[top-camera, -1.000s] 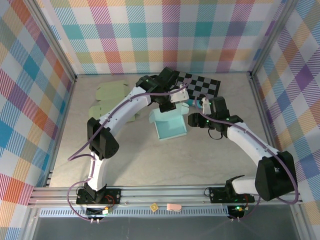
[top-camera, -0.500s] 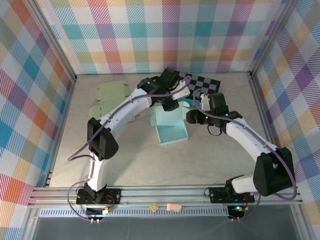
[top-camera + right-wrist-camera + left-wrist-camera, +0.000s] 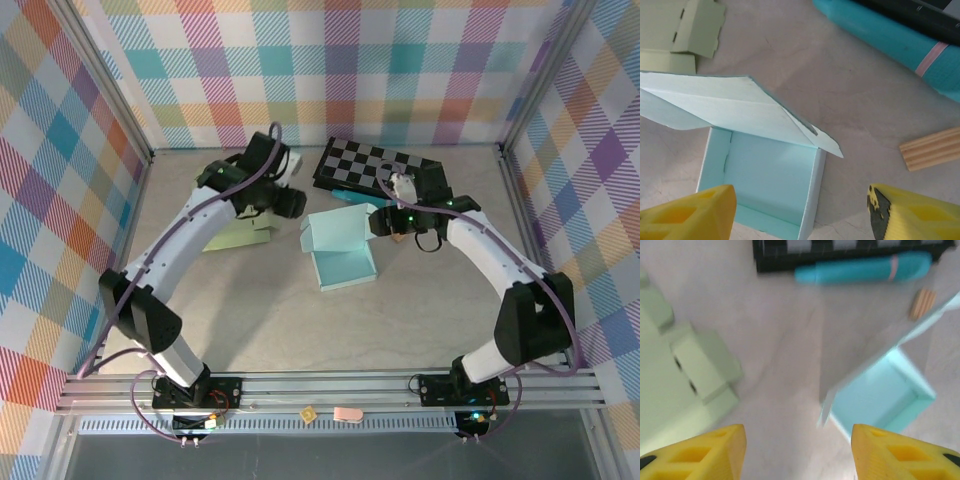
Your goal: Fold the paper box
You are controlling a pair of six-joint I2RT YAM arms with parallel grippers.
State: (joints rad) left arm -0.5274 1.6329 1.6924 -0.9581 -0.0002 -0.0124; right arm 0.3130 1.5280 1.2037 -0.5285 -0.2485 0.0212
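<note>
**Even overhead light, blur at left wrist**

Brightly, diffusely lit from above in top view, with faint soft shadows on table (image 3: 262,305) beneath arms (image 3: 185,240). Smeared by motion blur across left wrist view, box (image 3: 880,400) edges soft throughout. Sharper at right wrist, with yellow fingers (image 3: 690,212) defocused along bottom edge.

The paper box (image 3: 345,268) sits mid-table (image 3: 300,320), its lid flap raised on the far side. Flat unfolded box blanks (image 3: 685,370) lie to its left, apart from it. A board (image 3: 370,162) lies behind the box, toward the far right. A cylinder (image 3: 862,269) lies along the board's near edge, and a small ridged wooden piece (image 3: 930,148) lies near it, to the right of the box.
</note>
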